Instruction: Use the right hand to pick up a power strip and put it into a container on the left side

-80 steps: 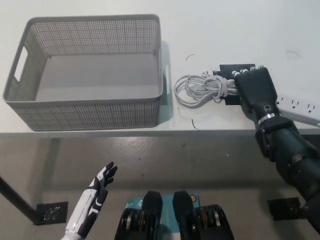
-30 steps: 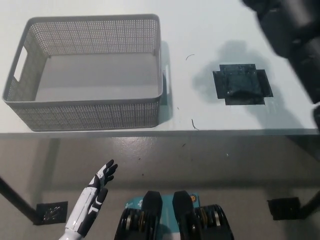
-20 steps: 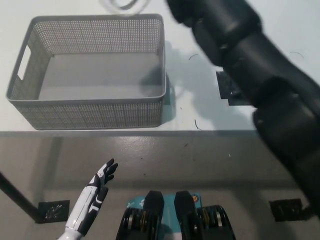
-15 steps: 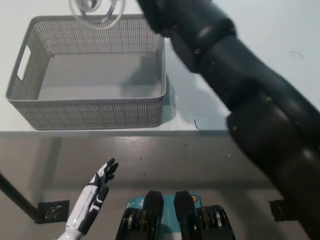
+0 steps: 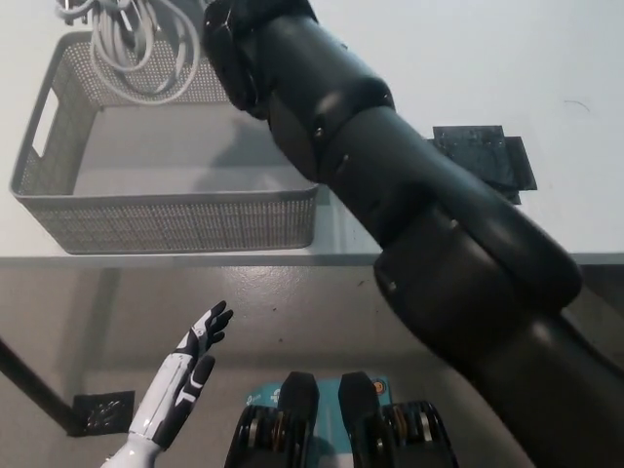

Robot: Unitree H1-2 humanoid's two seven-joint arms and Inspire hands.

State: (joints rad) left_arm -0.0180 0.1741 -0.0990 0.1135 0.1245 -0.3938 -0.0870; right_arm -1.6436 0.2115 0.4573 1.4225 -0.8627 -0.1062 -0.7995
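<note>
My black right arm reaches from the bottom right across the table to the top left. Its hand (image 5: 234, 29) is up at the picture's top edge, over the back right corner of the grey mesh basket (image 5: 166, 219). The power strip's coiled white cord (image 5: 132, 49) hangs in the air just left of the hand, above the basket's back wall. The strip's body is hidden by the hand or cut off by the frame. My white left hand (image 5: 185, 375) rests low at the lower left, below the table, fingers spread and holding nothing.
A black square patch (image 5: 483, 156) lies on the white table (image 5: 546, 58) right of the arm. The table's front edge runs across at mid height. Below it, a dark plate (image 5: 102, 414) lies on the grey floor.
My right arm has swung the power strip up off the black patch and leftward; the cord now hangs lower over the basket's back. The left hand has barely moved.
</note>
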